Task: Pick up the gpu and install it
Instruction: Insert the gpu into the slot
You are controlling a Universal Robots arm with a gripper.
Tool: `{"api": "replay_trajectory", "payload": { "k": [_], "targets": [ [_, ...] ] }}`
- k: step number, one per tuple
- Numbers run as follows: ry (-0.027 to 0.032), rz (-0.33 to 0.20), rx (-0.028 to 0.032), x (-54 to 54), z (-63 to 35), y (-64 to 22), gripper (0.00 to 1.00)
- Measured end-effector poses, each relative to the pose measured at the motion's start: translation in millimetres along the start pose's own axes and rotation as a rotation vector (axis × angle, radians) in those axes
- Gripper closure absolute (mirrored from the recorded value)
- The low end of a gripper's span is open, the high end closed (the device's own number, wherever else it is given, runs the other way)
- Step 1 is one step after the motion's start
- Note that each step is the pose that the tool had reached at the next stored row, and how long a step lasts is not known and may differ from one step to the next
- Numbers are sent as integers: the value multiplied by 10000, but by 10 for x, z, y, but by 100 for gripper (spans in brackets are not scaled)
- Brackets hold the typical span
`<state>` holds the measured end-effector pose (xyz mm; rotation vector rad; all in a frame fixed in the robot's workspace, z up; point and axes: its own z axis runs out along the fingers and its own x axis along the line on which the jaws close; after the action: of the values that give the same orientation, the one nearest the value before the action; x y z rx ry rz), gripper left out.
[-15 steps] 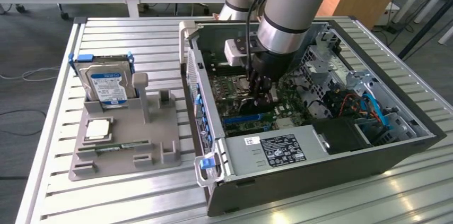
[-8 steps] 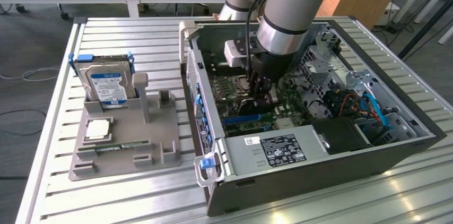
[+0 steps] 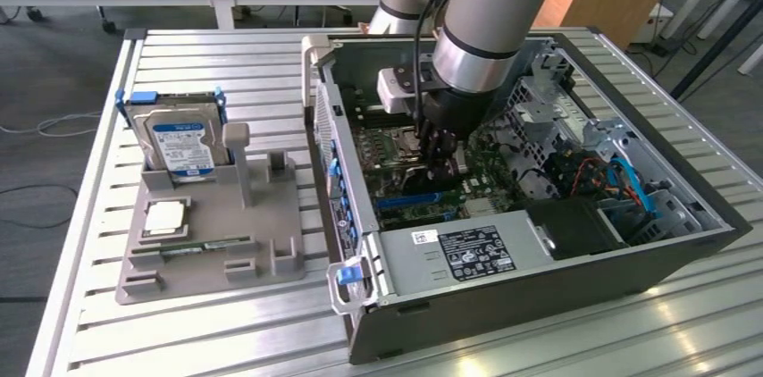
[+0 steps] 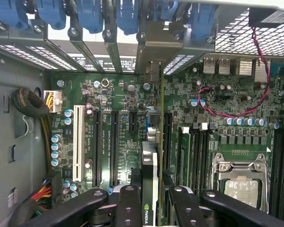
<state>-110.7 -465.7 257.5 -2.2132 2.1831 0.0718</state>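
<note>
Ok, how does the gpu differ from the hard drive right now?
The gpu is inside the case, clamped between the fingers; the hard drive stands in the grey holder outside it, untouched. The gpu is a thin card; the hard drive is a thicker, silver, blue-labelled block. Both stand on edge.

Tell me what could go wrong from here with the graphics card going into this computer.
The gpu sits edge-on in the gripper above the motherboard. The slot beneath it is hidden, so it could come down misaligned and jam or bend its contacts. Its far end lies close to the metal rear frame and might catch there. Small capacitors stand near the slots and could be knocked.
</note>
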Motion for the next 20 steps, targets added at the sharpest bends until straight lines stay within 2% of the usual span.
{"api": "replay_trajectory", "payload": {
  "k": [20],
  "targets": [
    [2, 0, -1, 9, 26, 12, 73]
  ]
}}
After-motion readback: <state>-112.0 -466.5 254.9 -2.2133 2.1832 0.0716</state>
